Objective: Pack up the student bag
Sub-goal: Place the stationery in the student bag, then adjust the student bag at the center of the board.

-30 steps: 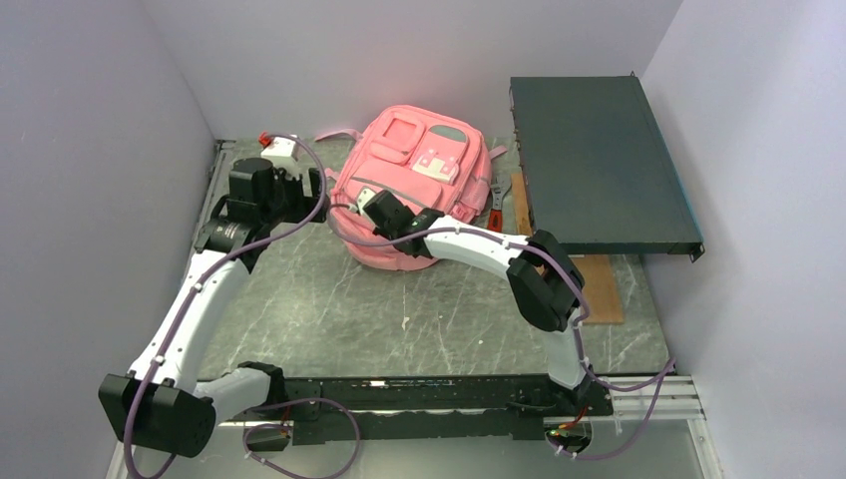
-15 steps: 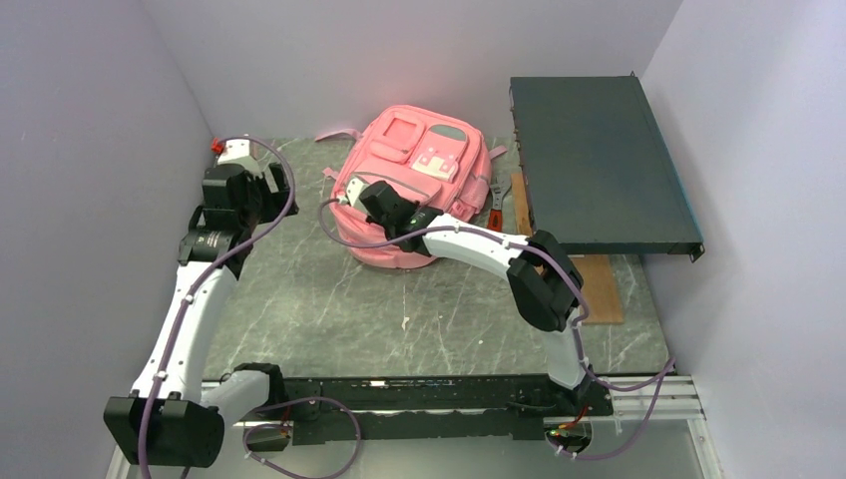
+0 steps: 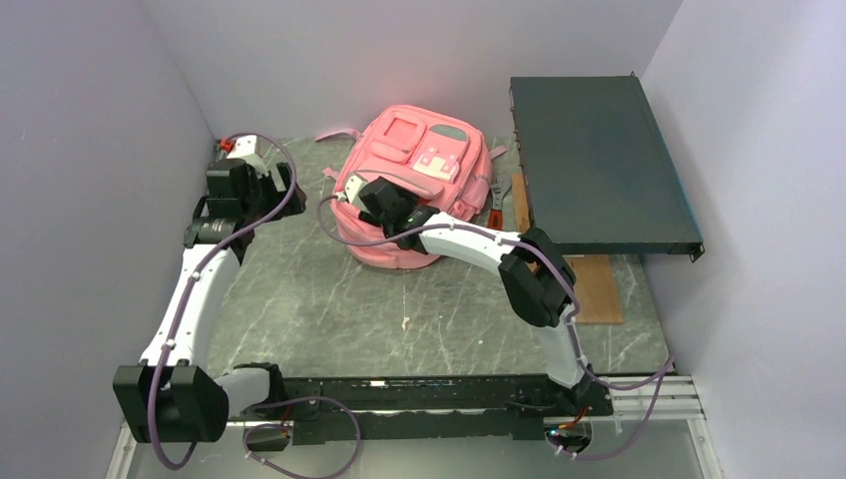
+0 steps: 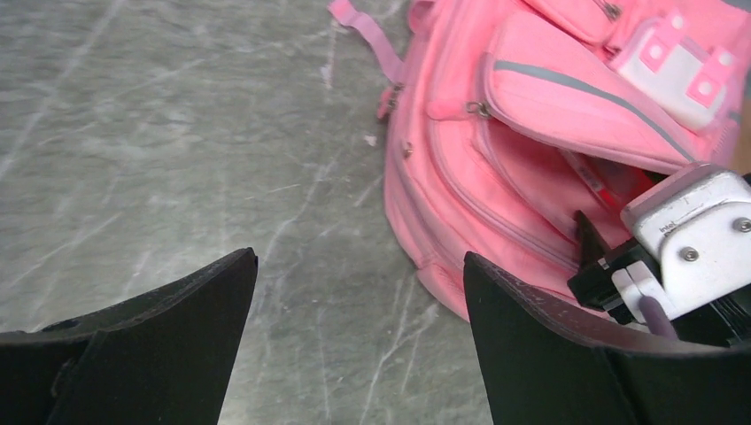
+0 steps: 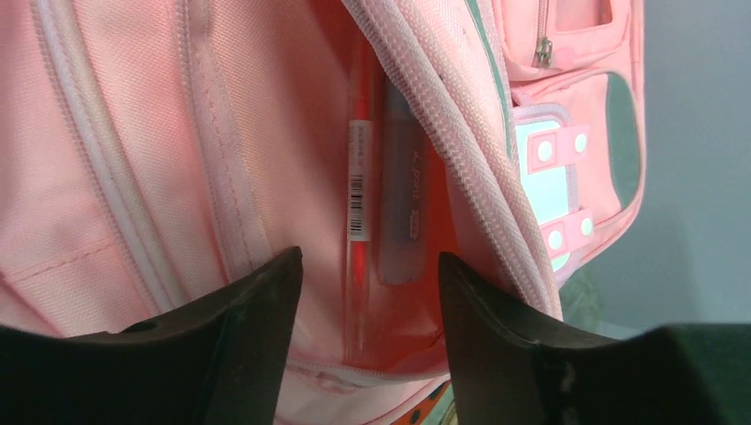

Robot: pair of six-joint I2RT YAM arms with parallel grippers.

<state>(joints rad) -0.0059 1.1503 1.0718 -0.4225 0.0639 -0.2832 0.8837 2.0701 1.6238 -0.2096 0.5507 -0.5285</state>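
The student bag (image 3: 419,170), a pink backpack, lies face up at the back middle of the table. My right gripper (image 3: 365,196) hovers over its near left side, open with nothing between its fingers (image 5: 368,255). Just beyond the fingertips a front pocket (image 5: 416,115) gapes, with a red pen (image 5: 358,177) and a translucent grey pen (image 5: 400,212) lying inside. My left gripper (image 3: 271,184) hangs open near the back left corner, apart from the bag. In the left wrist view its fingers (image 4: 360,257) frame bare table, with the bag (image 4: 496,133) to the right.
A dark flat case (image 3: 599,165) rests raised at the back right over a wooden board (image 3: 602,287). A red-handled tool (image 3: 495,216) lies between the bag and the case. Grey walls close in on the left, back and right.
My right gripper has gone from shut to open over the pocket. The left arm has drawn back to the left, away from the bag toward the wall.
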